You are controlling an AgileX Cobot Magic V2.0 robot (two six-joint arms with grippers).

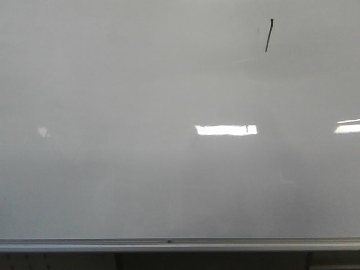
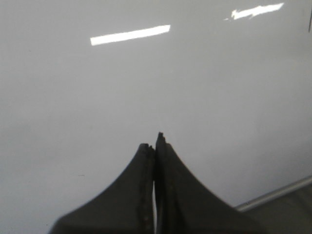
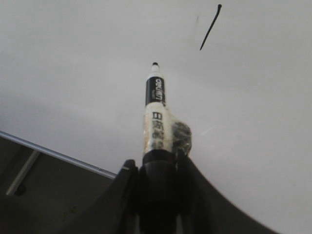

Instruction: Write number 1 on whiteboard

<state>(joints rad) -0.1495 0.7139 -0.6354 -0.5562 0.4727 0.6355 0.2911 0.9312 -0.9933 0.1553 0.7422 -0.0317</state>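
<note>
The whiteboard (image 1: 140,169) fills the front view, glossy grey-white. A short slanted black stroke, the number 1 (image 1: 269,35), stands high on its right side and shows in the right wrist view as the number 1 (image 3: 210,27). My right gripper (image 3: 156,168) is shut on a black-and-white marker (image 3: 156,112), whose tip points at the whiteboard (image 3: 73,73) and sits apart from the stroke. My left gripper (image 2: 154,145) is shut with nothing in it, facing the whiteboard (image 2: 73,97). Neither arm appears in the front view.
A silver aluminium rail (image 1: 169,243) runs along the board's lower edge, seen too as a rail (image 3: 58,155) and a rail (image 2: 273,195) in the wrist views. Bright rectangular light reflections (image 1: 226,130) lie on the board.
</note>
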